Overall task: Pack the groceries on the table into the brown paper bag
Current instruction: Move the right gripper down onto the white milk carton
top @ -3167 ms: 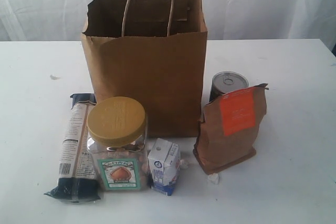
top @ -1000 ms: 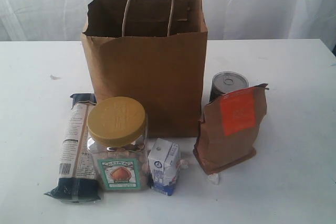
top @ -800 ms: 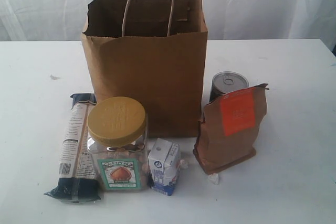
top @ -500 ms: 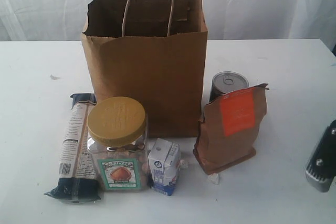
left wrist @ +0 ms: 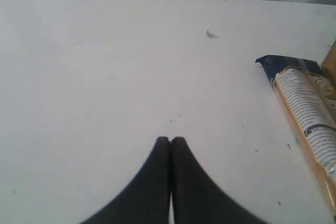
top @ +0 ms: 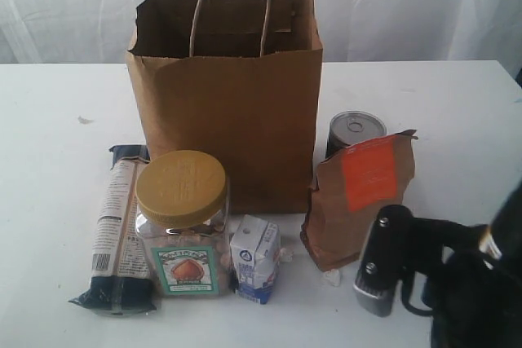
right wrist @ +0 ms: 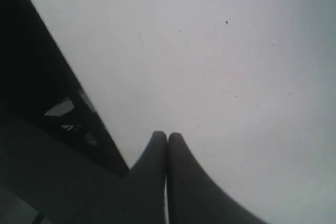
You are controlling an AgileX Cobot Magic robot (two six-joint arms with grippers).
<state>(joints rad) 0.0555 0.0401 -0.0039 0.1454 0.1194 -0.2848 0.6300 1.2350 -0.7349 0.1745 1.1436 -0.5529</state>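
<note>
You see only the top of the dark tin can [top: 355, 129] behind the orange-labelled brown pouch [top: 359, 201]; the right arm [top: 473, 283] is cropped by the frame. The long packet [top: 121, 230] lies flat on the table [top: 457, 103] left of the nut jar [top: 181, 222], lengthwise toward the upright brown paper bag [top: 232, 120]. Your left gripper [left wrist: 170, 140] and right gripper [right wrist: 167, 136] are pinched together, empty.

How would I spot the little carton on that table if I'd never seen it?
Start at the tall brown paper bag standing on the white table. In front of it, between the tan-lidded nut jar and the orange-labelled brown pouch, stands the carton: the smallest item there, white and blue.
</note>
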